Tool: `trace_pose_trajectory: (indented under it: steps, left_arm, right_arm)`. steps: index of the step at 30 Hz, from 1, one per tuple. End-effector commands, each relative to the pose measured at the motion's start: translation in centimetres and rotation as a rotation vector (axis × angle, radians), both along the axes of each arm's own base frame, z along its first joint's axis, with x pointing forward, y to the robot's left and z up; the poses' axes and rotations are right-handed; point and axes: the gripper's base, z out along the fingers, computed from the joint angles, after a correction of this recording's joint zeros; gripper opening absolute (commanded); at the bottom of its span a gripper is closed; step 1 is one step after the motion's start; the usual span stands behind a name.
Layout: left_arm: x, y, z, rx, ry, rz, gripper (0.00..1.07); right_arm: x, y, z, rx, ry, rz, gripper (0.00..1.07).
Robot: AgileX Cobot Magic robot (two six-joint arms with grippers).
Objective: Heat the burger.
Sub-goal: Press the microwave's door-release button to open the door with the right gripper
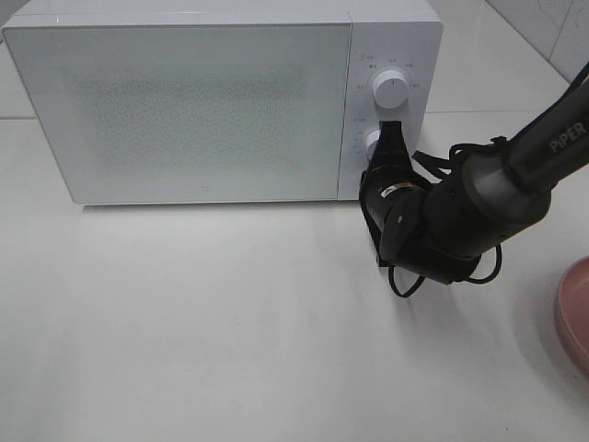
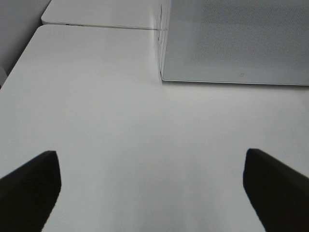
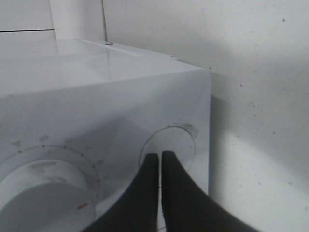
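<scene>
microwave [image 1: 184, 101] door's closed | right gripper [image 3: 160, 155] pinched shut, tips on its lower knob [image 3: 181, 141] | left gripper [image 2: 149, 159] wide open out front of it | pink plate [image 1: 575, 313] off to its right

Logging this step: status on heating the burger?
Right gripper shut, tips at lower knob. Left gripper open over table. Burger not in view, microwave door closed. Nothing blocking the knob.

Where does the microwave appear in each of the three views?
Exterior high: the microwave fills the upper left, door shut.
Left wrist: its door corner lies beyond the open left gripper.
Right wrist: its control panel, close up.
Shared landmark: the shut right gripper at the panel, in exterior and right wrist views.
</scene>
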Motion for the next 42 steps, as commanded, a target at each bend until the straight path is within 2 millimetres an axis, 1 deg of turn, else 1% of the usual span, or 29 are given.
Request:
trace_pose_trajectory:
  steps: [1,4,6,9,11,21,28,34,42]
  left_arm:
    - [-0.3,0.0,0.0,0.0,-0.025,0.002,0.98]
    - [-0.3,0.0,0.0,0.0,-0.025,0.002,0.98]
    - [-0.3,0.0,0.0,0.0,-0.025,0.002,0.98]
    - [-0.3,0.0,0.0,0.0,-0.025,0.002,0.98]
    - [-0.3,0.0,0.0,0.0,-0.025,0.002,0.98]
    - [-0.3,0.0,0.0,0.0,-0.025,0.002,0.98]
    - [-0.3,0.0,0.0,0.0,-0.025,0.002,0.98]
    - [-0.3,0.0,0.0,0.0,-0.025,0.002,0.98]
    - [-0.3,0.0,0.0,0.0,-0.025,0.002,0.98]
  right_arm:
    - [0.4,0.1,0.5,-0.001,-0.036,0.003,0.0]
    - [0.7,0.0,0.4,-0.003,-0.037,-0.001,0.0]
    - [0.9,0.0,-0.1,-0.006,-0.031,0.002,0.0]
    - [1.0,0.0,0.0,-0.003,-0.035,0.0,0.0]
    - [1.1,-0.1,0.3,-0.014,-0.076,-0.007,0.0]
    - [1.4,0.0,0.3,-0.014,-0.101,-0.013,0.0]
    - [2.2,0.3,1.3,0.007,-0.168,-0.027,0.0]
    - [3.1,0.7,2.5,0.019,-0.247,-0.033,0.0]
    - [3.7,0.1,3.3,0.008,-0.311,-0.065,0.0]
